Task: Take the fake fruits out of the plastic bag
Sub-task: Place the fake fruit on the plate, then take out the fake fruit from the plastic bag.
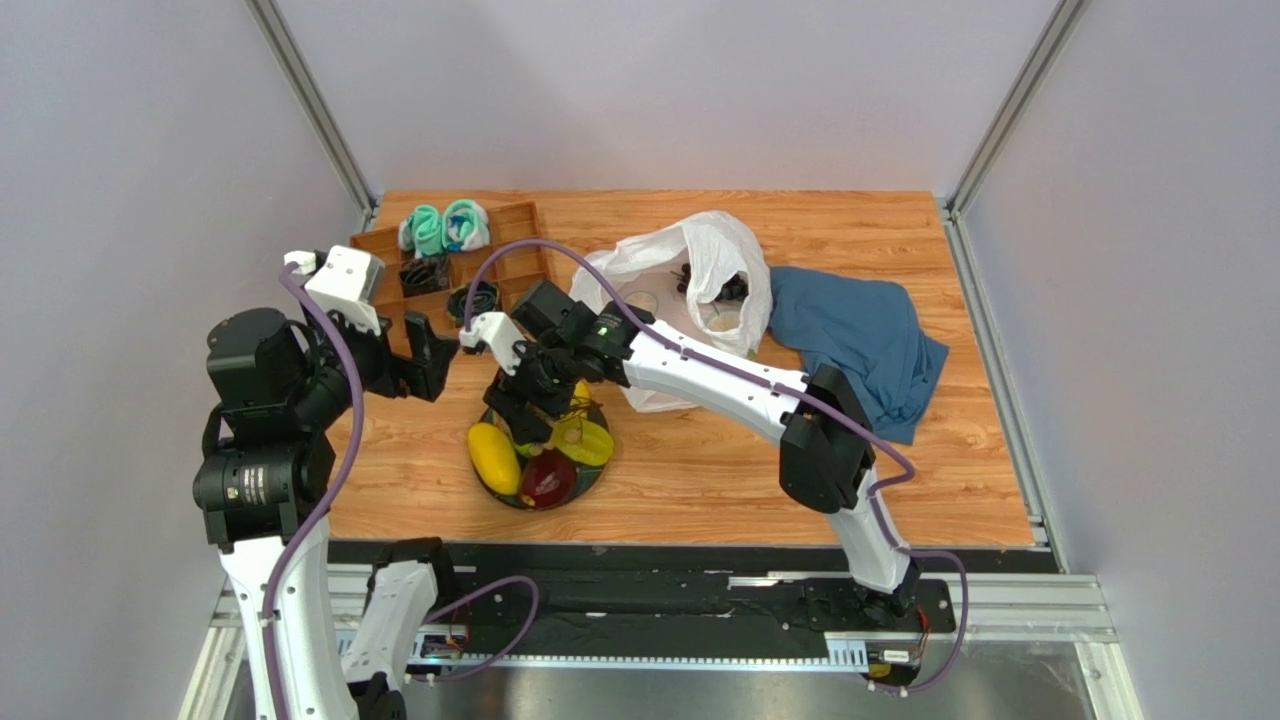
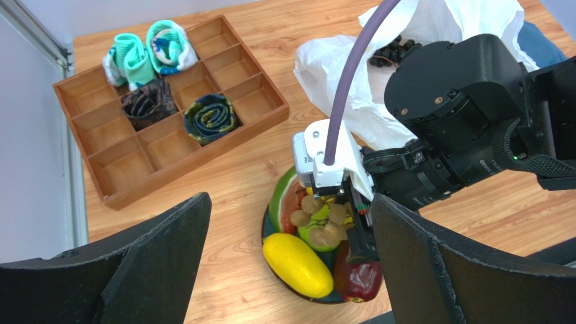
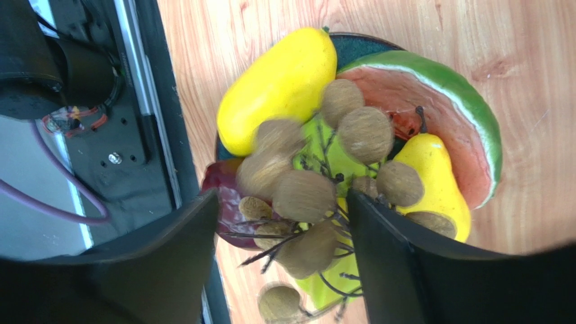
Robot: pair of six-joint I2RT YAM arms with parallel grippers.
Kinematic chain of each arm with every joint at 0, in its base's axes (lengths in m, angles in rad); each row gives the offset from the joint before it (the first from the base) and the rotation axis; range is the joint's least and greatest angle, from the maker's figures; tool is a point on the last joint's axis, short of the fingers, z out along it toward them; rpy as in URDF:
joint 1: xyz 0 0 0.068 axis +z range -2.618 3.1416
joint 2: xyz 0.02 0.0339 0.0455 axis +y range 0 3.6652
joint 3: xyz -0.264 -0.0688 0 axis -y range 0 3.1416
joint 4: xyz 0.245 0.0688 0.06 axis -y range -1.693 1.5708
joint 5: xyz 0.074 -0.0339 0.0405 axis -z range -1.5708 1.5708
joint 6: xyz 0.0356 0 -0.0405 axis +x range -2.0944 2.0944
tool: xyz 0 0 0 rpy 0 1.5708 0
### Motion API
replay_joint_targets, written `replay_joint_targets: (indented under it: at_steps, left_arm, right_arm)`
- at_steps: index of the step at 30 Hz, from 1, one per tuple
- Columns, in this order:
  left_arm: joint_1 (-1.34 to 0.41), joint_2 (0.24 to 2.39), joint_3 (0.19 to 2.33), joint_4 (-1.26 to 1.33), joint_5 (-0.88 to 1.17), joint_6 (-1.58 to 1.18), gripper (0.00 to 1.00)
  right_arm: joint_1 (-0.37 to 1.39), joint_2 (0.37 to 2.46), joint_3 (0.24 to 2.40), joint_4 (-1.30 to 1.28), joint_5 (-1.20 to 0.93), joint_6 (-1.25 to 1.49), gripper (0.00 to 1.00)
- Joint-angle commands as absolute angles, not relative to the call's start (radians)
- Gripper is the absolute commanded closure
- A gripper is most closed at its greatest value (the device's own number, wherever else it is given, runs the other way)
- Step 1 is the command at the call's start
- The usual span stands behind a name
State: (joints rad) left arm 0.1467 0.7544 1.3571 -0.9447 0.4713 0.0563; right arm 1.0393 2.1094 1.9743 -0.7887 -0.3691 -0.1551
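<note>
Over the dark plate (image 3: 368, 42) on the tabletop (image 1: 706, 465), the right jaws stand released around the tan grape bunch (image 3: 303, 196), above mango (image 3: 280, 84) and watermelon slice (image 3: 433, 115). Left jaws gape empty nearby. Beyond, the plastic bag (image 1: 721, 240) holds dark grapes (image 2: 391, 51).

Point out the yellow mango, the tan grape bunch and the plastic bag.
yellow mango (image 2: 297, 264), left wrist view, middle of its skin
tan grape bunch (image 3: 304, 196), right wrist view, a central grape
plastic bag (image 1: 709, 240), top view, upper white fold
</note>
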Motion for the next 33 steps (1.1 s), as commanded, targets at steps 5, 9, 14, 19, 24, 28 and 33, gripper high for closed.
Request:
replay_joint_targets:
  at_steps: [5, 9, 14, 19, 24, 28, 33]
  left_arm:
    - [0.156, 0.794, 1.342, -0.873, 0.541, 0.012, 0.04]
    - [0.155, 0.856, 1.364, -0.819, 0.572, 0.005, 0.01]
    - [0.132, 0.984, 1.417, -0.762, 0.635, -0.049, 0.01]
    - [0.005, 1.115, 1.463, -0.739, 0.618, -0.005, 0.01]
    - [-0.041, 1.229, 1.519, -0.735, 0.627, -0.005, 0.01]
    - [-0.118, 1.337, 1.589, -0.744, 0.646, 0.044, 0.01]
    - [-0.241, 1.442, 1.615, -0.739, 0.638, 0.086, 0.01]
  right_arm:
    - [1.046, 1.903, 2.013, -0.759, -0.328, -0.110, 0.00]
    - [1.036, 1.774, 1.928, -0.819, -0.310, -0.178, 0.00]
    - [0.930, 1.681, 1.772, -0.874, -0.264, -0.242, 0.05]
    - [0.747, 1.695, 1.697, -0.891, -0.212, -0.328, 0.10]
    - [0.681, 1.773, 1.684, -0.896, -0.138, -0.445, 0.14]
    - [0.681, 1.845, 1.695, -0.832, -0.028, -0.524, 0.22]
    - [0.669, 1.950, 1.744, -0.784, 0.127, -0.604, 0.23]
